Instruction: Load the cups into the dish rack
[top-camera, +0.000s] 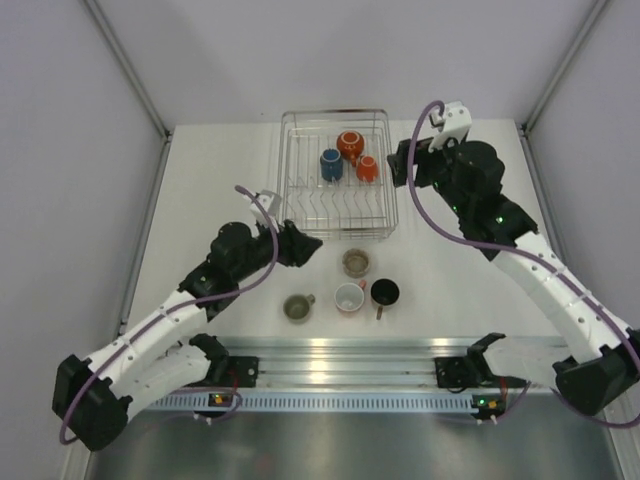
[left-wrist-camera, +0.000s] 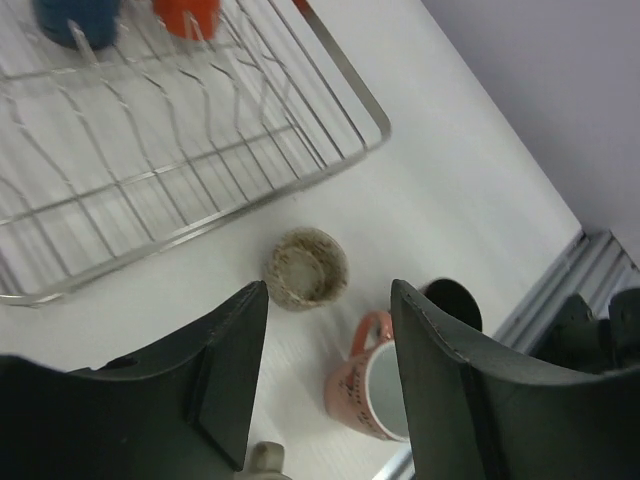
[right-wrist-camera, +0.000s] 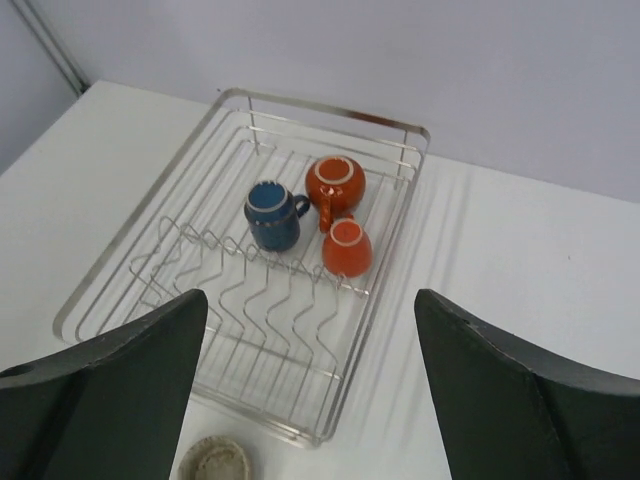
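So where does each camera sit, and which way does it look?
Top external: above and behind the arms, looking down on the table, the dish rack and both arms.
Left wrist: on the left arm, looking past the left gripper at the rack's corner, a beige cup and a pink cup.
Right wrist: on the right arm, looking through the right gripper at the rack, a blue cup and two orange cups.
Shared: both wrist views show the rack and the beige cup.

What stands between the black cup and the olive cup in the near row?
The pink cup stands between the olive cup and the black cup, seen in the top view.
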